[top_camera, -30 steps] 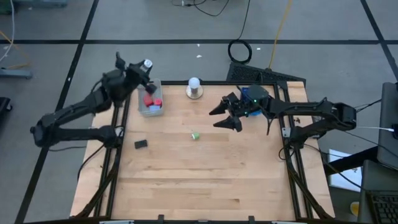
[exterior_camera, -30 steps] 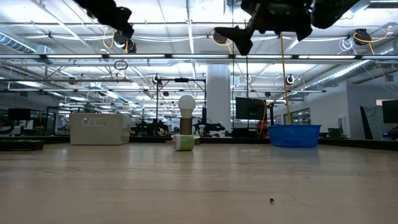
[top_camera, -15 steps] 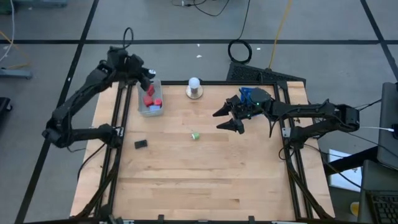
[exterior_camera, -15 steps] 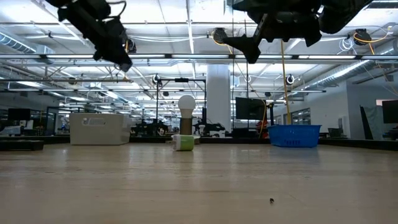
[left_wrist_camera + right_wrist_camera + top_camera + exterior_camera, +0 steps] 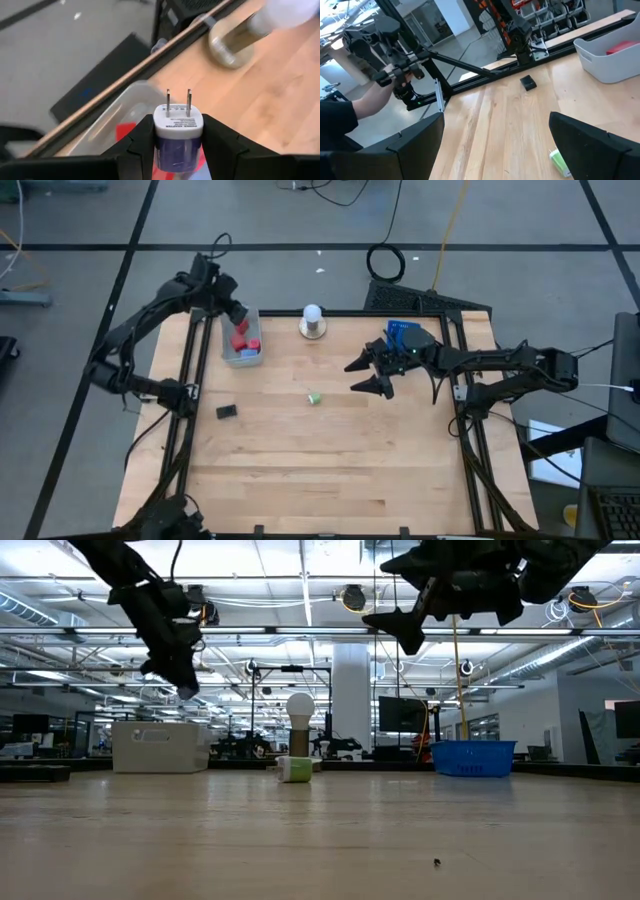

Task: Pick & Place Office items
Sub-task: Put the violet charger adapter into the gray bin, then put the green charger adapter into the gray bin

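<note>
My left gripper (image 5: 236,314) hangs over the far end of the grey tray (image 5: 243,355), shut on a small plug adapter (image 5: 178,125) with a blue body, a white face and two metal prongs. Red items (image 5: 240,338) lie in the tray. A green item (image 5: 314,397) and a black item (image 5: 227,411) lie on the wooden table. My right gripper (image 5: 368,376) is open and held level above the table's far right part, with nothing between its fingers; in the right wrist view the green item (image 5: 559,162) lies below it. My left gripper pinches the adapter's blue body (image 5: 176,148) by two opposite sides between its fingers (image 5: 143,139). The white face and its prongs (image 5: 178,102) stick out past the fingertips. The fingers slant down from the table's left side. The adapter is lifted clear above the tray (image 5: 116,116).
A white ball on a round grey base (image 5: 313,321) stands at the far edge near the tray. A blue tray (image 5: 402,330) sits at the far right, beside my right arm. In the right wrist view a person's hand (image 5: 375,100) shows beyond the table.
My left gripper has swung toward the near edge and down to above the tray, rolling and tipping its fingers downward, with the adapter still held. My right gripper has sunk a little and stayed open.
</note>
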